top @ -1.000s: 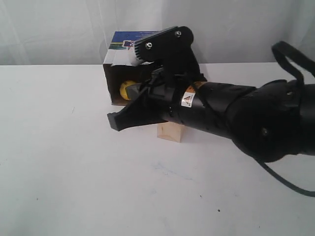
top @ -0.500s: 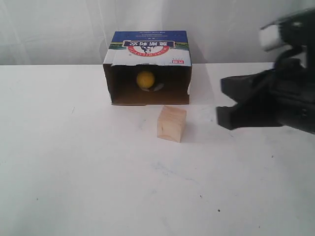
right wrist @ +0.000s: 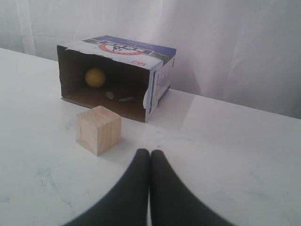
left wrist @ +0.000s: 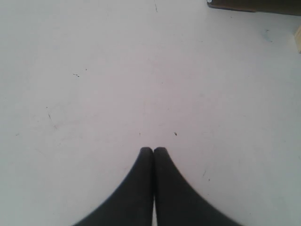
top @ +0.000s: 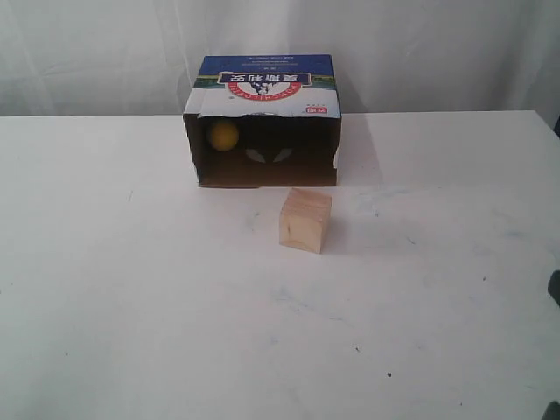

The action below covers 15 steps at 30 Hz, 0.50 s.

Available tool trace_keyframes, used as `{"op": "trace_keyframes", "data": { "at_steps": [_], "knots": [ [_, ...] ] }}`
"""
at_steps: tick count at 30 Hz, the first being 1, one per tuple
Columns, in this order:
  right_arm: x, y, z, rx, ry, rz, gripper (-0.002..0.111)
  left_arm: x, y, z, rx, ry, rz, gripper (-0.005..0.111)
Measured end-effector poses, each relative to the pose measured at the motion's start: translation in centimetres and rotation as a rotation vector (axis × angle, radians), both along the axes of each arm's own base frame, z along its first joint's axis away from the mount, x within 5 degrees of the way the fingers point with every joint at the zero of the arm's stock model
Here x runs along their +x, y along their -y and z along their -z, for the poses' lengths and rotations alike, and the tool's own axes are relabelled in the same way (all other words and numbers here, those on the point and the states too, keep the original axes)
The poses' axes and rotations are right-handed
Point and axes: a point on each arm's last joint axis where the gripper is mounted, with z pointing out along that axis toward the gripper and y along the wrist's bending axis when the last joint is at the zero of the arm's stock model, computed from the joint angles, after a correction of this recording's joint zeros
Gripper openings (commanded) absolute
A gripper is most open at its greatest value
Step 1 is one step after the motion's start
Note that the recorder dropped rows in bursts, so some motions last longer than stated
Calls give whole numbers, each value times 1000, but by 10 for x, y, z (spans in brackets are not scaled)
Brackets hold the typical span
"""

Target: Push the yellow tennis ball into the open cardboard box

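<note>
The yellow tennis ball [top: 223, 135] lies inside the open cardboard box [top: 262, 74], toward its left wall; the right wrist view shows the ball [right wrist: 95, 77] deep in the box [right wrist: 160, 77] too. The brown box has a blue printed top and stands on its side with its mouth facing the camera. My right gripper [right wrist: 150, 153] is shut and empty, back from the box, over bare table. My left gripper [left wrist: 153, 150] is shut and empty over white table, with only a dark edge of the box [left wrist: 254, 5] and a sliver of the wooden cube at its frame edge. Neither gripper shows in the exterior view.
A pale wooden cube [top: 305, 220] stands just in front of the box mouth, also seen from the right wrist as the cube [right wrist: 98, 129]. The white table [top: 131, 306] reaches to a white curtain behind. A dark bit of the right arm [top: 555, 289] shows at the right edge.
The right arm has pulled back from the box mouth to the right and almost left the exterior view. The ball has rolled inside the box from its middle to the left wall.
</note>
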Motion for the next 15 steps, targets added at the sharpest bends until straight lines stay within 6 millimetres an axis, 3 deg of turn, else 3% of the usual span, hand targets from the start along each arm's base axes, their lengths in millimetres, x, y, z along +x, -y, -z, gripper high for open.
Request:
{"op": "trace_keyframes", "data": {
  "at_steps": [8,15],
  "knots": [
    [-12,4,6,33,93,-1,0,0,0,0,0,0,0,0],
    [-14,5,9,25,69,-3,0,0,0,0,0,0,0,0]
  ]
}}
